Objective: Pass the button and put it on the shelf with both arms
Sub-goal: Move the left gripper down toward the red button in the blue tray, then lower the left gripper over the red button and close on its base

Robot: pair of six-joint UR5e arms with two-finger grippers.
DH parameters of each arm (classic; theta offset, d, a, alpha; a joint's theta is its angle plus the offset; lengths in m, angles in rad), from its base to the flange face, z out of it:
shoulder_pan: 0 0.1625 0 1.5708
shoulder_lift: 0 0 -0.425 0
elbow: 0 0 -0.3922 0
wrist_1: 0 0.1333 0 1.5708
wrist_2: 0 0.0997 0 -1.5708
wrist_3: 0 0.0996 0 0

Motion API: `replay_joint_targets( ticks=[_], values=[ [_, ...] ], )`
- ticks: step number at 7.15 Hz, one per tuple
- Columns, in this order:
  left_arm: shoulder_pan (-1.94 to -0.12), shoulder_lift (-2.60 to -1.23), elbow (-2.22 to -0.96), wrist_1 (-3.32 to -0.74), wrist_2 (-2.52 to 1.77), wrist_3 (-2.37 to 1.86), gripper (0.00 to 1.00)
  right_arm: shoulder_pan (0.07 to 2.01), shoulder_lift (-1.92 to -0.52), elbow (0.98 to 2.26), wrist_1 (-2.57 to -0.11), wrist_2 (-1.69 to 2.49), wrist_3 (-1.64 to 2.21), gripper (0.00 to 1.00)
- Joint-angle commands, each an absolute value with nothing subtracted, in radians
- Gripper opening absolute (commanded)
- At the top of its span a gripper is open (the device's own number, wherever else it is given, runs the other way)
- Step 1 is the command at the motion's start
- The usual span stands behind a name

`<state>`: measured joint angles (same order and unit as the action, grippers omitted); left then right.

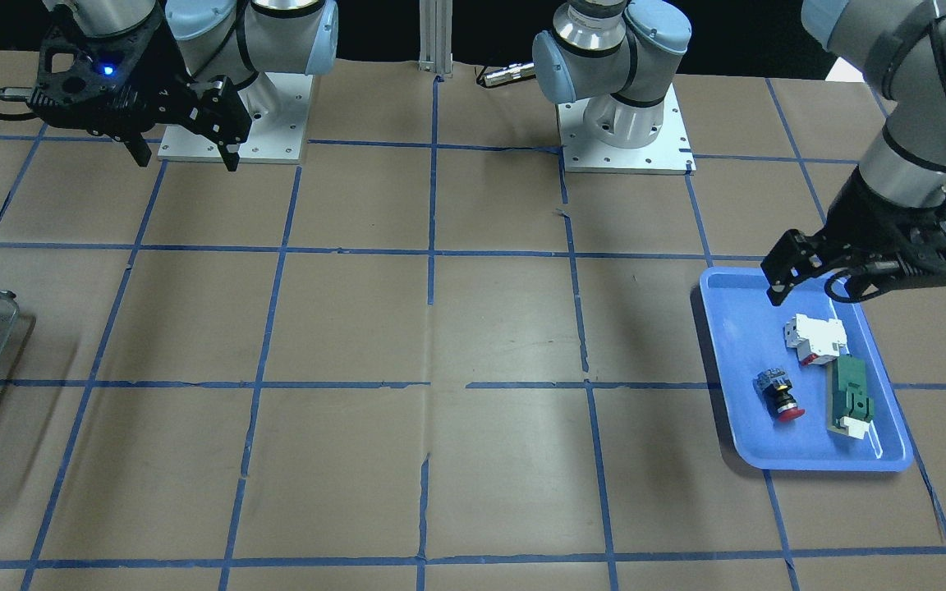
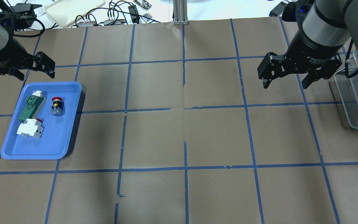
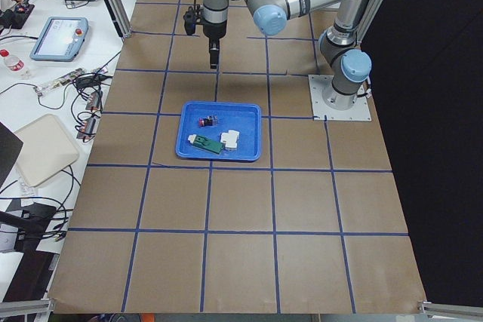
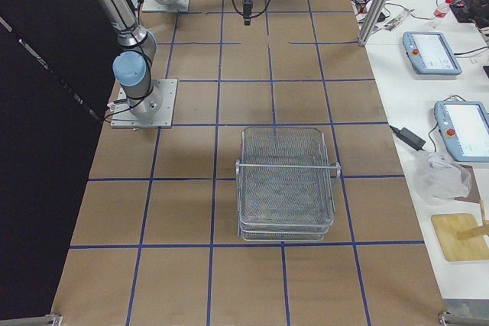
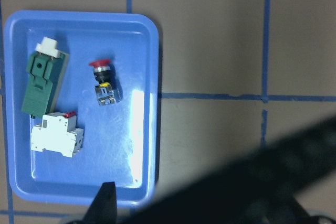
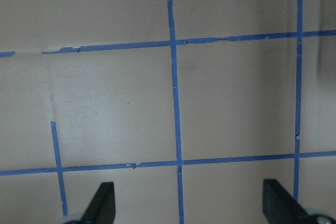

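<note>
Button (image 2: 57, 106) lies on its side in the blue tray (image 2: 67, 130), just beside a green part (image 2: 31, 105) and a white breaker (image 2: 29, 129), touching neither. Left gripper (image 2: 36, 74) hangs raised near the tray, jaws spread wide, holding nothing. Right gripper (image 2: 286, 84) hangs above the counter (image 2: 185, 140) near the shelf (image 2: 356, 102), jaws likewise spread and empty

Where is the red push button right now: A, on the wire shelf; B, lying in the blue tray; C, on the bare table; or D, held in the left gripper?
B: the button lies on its side in the blue tray, next to the green part and the white breaker.
</note>
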<state>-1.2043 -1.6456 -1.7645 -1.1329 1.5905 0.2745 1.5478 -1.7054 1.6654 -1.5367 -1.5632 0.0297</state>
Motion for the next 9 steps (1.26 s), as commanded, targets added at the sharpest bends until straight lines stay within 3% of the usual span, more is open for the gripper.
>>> replay_joint_targets(
  ticks=[1, 2, 4, 5, 6, 9],
  values=[
    [-1.108, -1.728, -1.905, -0.822, 1.589, 0.282, 1.0, 1.548, -1.706, 1.666, -1.528, -1.569, 0.032, 1.0],
    [-1.1, -1.773, -1.957, -0.655, 1.585, 0.282, 1.0, 1.548, -1.706, 1.666, -1.528, -1.569, 0.032, 1.0],
    [-1.1, -1.844, -2.041, -0.504, 1.586, 0.275, 0.98, 1.548, -1.704, 1.666, -1.528, -1.569, 0.032, 1.0],
    [-1.1, -1.868, -2.09, -0.458, 1.586, 0.273, 0.92, 1.548, -1.706, 1.667, -1.528, -1.569, 0.034, 1.0],
    [-1.1, -1.887, -2.127, -0.39, 1.583, 0.272, 0.93, 1.548, -1.707, 1.675, -1.528, -1.569, 0.044, 1.0],
    [-1.098, -1.91, -2.138, -0.377, 1.572, 0.271, 0.95, 1.548, -1.71, 1.701, -1.532, -1.569, 0.055, 1.0]
  ],
)
